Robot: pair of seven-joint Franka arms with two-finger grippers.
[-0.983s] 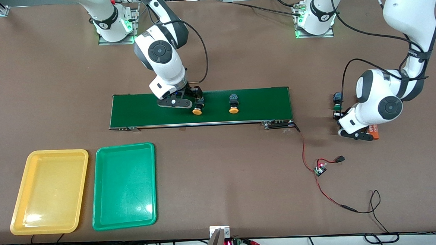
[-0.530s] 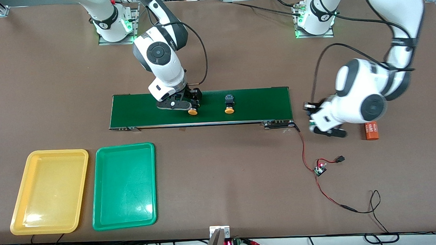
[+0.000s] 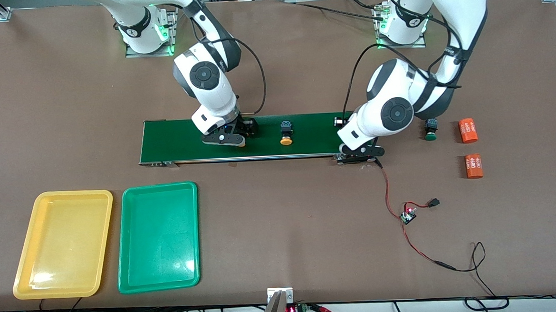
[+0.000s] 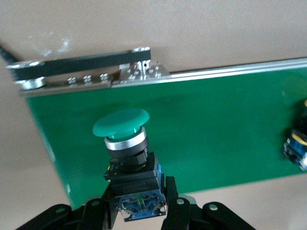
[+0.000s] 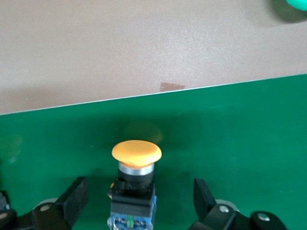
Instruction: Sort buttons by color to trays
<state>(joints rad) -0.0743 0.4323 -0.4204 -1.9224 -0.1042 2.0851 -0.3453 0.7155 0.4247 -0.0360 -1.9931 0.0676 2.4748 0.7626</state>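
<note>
My left gripper (image 4: 139,211) is shut on the dark body of a green-capped button (image 4: 121,125) and hangs over the conveyor belt's (image 3: 172,142) end nearest the left arm (image 3: 361,150). My right gripper (image 5: 139,201) is low over the belt (image 3: 236,138), open, with an orange-capped button (image 5: 136,152) between its fingers (image 5: 76,194) and a gap on each side. A second orange button (image 3: 286,134) lies on the belt between the two grippers. Another green button (image 3: 430,132) stands on the table off the belt's end. The yellow tray (image 3: 63,243) and green tray (image 3: 158,236) sit nearer the camera, both bare.
Two orange cylinders (image 3: 468,131) (image 3: 473,165) lie on the table at the left arm's end. A red-and-black wire with a small circuit board (image 3: 408,215) runs from the belt's end toward the camera.
The left arm swung from beside the cylinders to the belt's end, carrying the green button. Both orange buttons drifted along the belt toward the right arm's end; the right gripper stayed about where it was.
</note>
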